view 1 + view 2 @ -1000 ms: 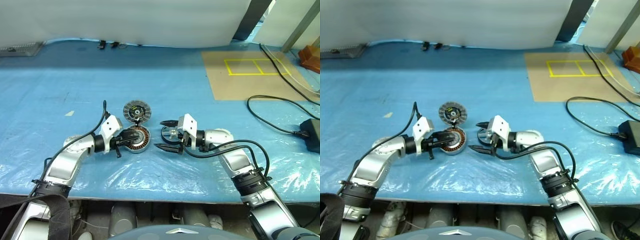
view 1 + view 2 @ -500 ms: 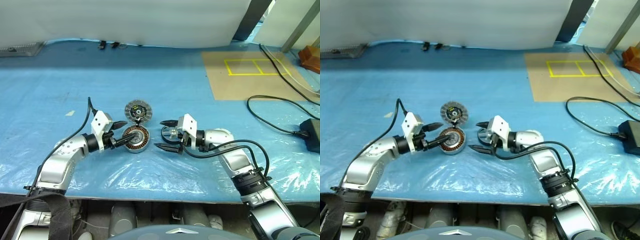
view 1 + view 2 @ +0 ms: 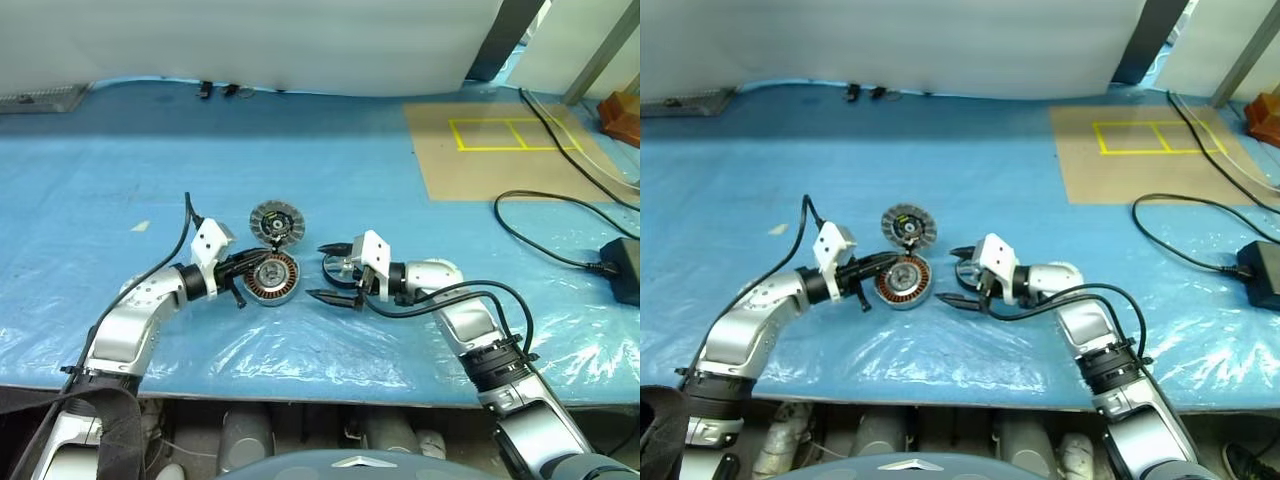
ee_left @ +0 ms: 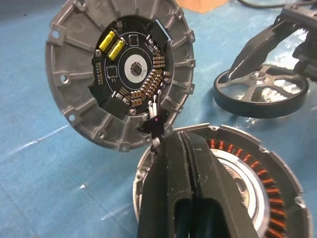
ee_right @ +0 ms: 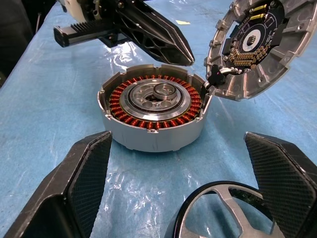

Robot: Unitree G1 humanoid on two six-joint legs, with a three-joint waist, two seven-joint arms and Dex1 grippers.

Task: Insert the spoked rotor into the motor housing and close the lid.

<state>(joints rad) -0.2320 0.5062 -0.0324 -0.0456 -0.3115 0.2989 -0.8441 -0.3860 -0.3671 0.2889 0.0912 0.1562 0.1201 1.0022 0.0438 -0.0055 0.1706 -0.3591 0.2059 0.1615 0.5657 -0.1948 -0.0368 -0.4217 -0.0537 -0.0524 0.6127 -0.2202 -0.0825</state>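
The left gripper (image 3: 243, 277), its black fingers (image 4: 183, 188) pressed together and holding nothing, hangs over the far-left rim of the motor housing (image 3: 272, 277), just left of centre in the head view. To the right of centre, the right gripper (image 3: 328, 272) stands spread wide, its two fingers either side of the spoked rotor (image 3: 341, 270) without touching it; the black ring with its silvery hub lies flat on the bench (image 3: 330, 170), just beside the housing and apart from it. The housing sits open, copper-coloured windings (image 5: 153, 106) ringing a silver centre. Behind it, a little higher in the frame, the lid (image 3: 274, 221) stands tilted up from the housing's far rim, joined there by a small dark link, its inner face carrying a black circuit board with two yellow parts (image 4: 111, 44). Clear plastic film wrinkles over the blue bench cover along the lower edge. Farther back, at upper right, a brown board (image 3: 500, 150) marked with yellow tape lies flat, and a black cable (image 3: 545, 240) loops toward the right edge.
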